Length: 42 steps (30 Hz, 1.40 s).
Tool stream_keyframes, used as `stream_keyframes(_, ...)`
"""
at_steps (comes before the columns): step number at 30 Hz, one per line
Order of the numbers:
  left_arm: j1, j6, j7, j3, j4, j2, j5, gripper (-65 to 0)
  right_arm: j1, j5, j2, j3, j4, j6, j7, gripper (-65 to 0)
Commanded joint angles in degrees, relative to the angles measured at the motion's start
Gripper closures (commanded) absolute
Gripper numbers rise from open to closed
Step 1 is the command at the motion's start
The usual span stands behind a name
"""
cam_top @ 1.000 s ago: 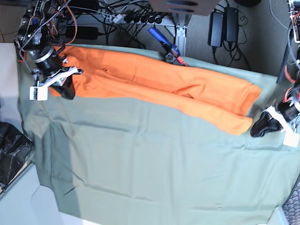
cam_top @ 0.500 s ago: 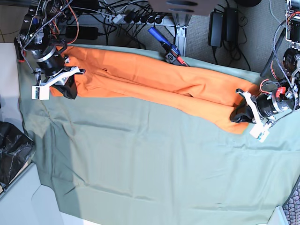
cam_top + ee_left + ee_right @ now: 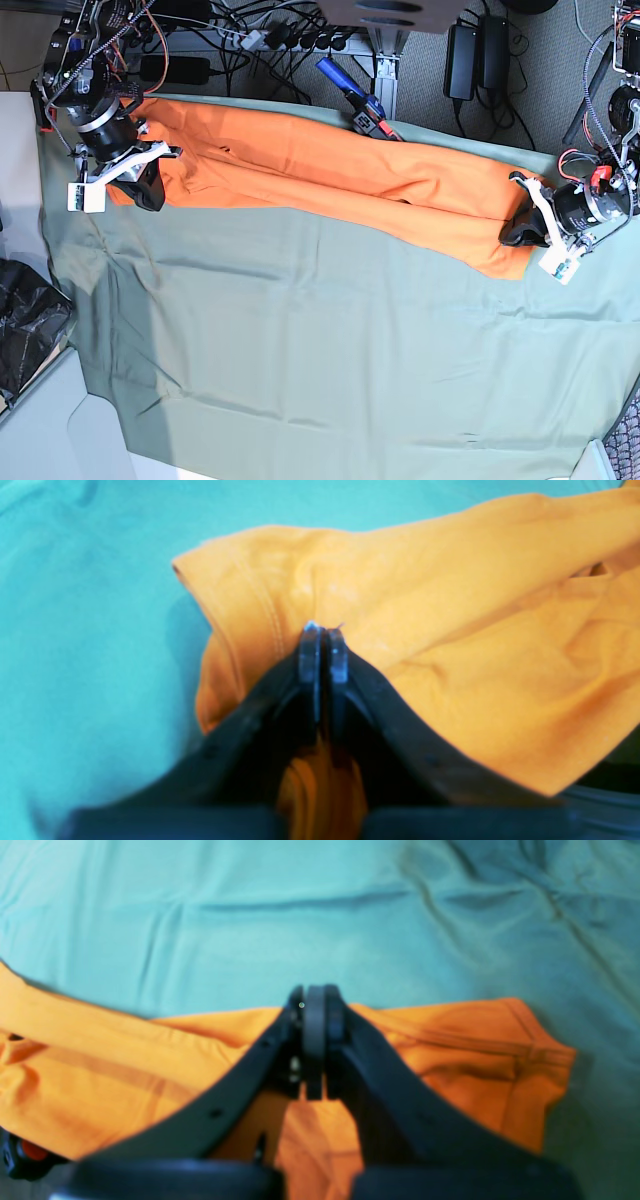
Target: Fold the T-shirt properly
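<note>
The orange T-shirt (image 3: 330, 175) lies as a long band across the back of the sage-green cloth (image 3: 320, 350). My left gripper (image 3: 517, 237) is at the shirt's right end. In the left wrist view its jaws (image 3: 322, 630) are shut with orange fabric (image 3: 450, 630) pinched and bunched between them. My right gripper (image 3: 145, 190) is at the shirt's left end. In the right wrist view its jaws (image 3: 315, 1000) are shut at the shirt's (image 3: 100, 1065) near edge, over the green cloth (image 3: 300, 915).
A blue-handled tool (image 3: 350, 95) lies at the cloth's back edge, touching the shirt. Power adapters (image 3: 478, 55) and cables sit behind. A black bag (image 3: 25, 320) is off the left side. The green cloth lies flat and runs out of the bottom of the picture.
My left gripper moved from beside the shirt onto its right end and shut on it, bunching that corner. The right gripper has barely moved.
</note>
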Motion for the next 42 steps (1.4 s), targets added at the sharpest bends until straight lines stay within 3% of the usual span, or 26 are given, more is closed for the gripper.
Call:
stream_keyframes(1,-0.2,-0.9,0.2,-0.4,0.8,-0.8,0.1,-9.3,0.3,0.4,0.9,0.6,0.8,5.6,1.3,0.0)
stream_keyframes(4,-0.6,-0.9,0.1,-0.5,1.9,-1.2,-2.6,-13.4,0.3,0.4,0.9,0.6,0.8,5.6,1.2,0.0)
stream_keyframes(10,-0.7,-0.9,0.6,-4.8,9.6,-2.0,-3.2,-13.4,0.3,0.4,0.9,0.6,0.8,5.6,1.2,0.0)
stream_keyframes(16,-0.6,-0.9,0.8,-9.0,9.9,-3.2,-4.2,-13.5,0.3,0.4,0.9,0.6,0.8,5.6,1.3,0.0)
stream_keyframes(24,0.4,-0.9,0.3,-8.9,9.8,-2.4,-5.2,-13.4,0.3,0.4,0.9,0.6,0.8,5.6,1.2,0.0)
stream_keyframes(30,0.4,-0.9,-4.1,-8.9,5.2,-1.9,-2.2,-13.4,0.3,0.4,0.9,0.6,0.8,5.6,1.2,0.0)
stream_keyframes(42,0.4,-0.9,-4.8,-8.9,2.9,-1.5,-2.2,-13.4,0.3,0.4,0.9,0.6,0.8,5.6,1.2,0.0)
